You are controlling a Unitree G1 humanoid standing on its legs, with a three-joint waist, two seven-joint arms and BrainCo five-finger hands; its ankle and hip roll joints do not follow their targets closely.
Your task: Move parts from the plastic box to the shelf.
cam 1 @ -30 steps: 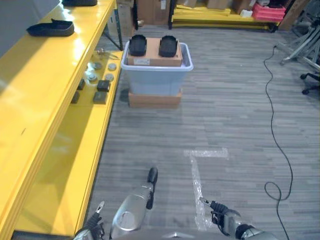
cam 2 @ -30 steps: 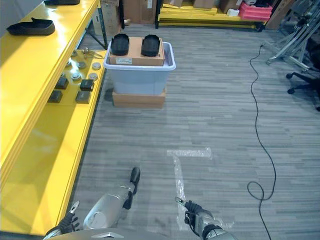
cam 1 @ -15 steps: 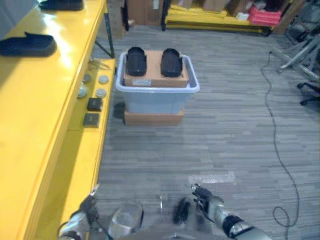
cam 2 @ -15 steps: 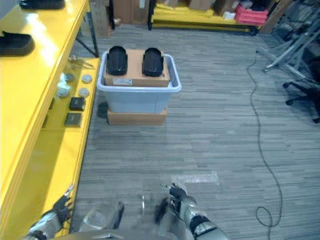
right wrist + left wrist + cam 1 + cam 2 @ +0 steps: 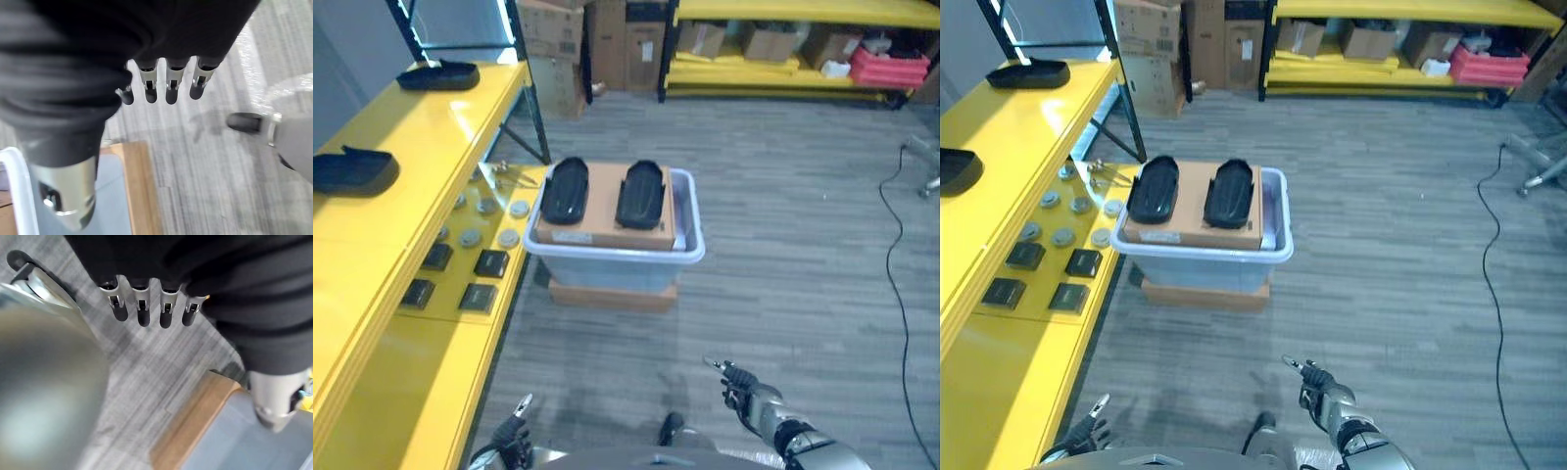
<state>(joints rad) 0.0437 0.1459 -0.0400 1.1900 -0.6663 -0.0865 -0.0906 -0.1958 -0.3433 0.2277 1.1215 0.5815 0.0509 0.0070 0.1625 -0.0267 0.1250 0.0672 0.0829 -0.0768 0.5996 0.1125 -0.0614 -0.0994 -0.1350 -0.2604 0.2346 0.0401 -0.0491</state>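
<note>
Sitting side by side on the cardboard box [image 5: 605, 208] inside the plastic box [image 5: 690, 250] beside the yellow shelf [image 5: 372, 230]: two black parts [image 5: 564, 190], probably light, stiff, graspable across long edges. Hanging low, fingers apart, holding nothing: left hand [image 5: 514, 439], right hand [image 5: 746, 394].

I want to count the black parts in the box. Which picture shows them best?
The left eye view: both black parts lie in full sight, side by side on the cardboard in the plastic box. The right eye view shows them almost as well. The wrist views catch just an edge of the box, not the parts.
</note>
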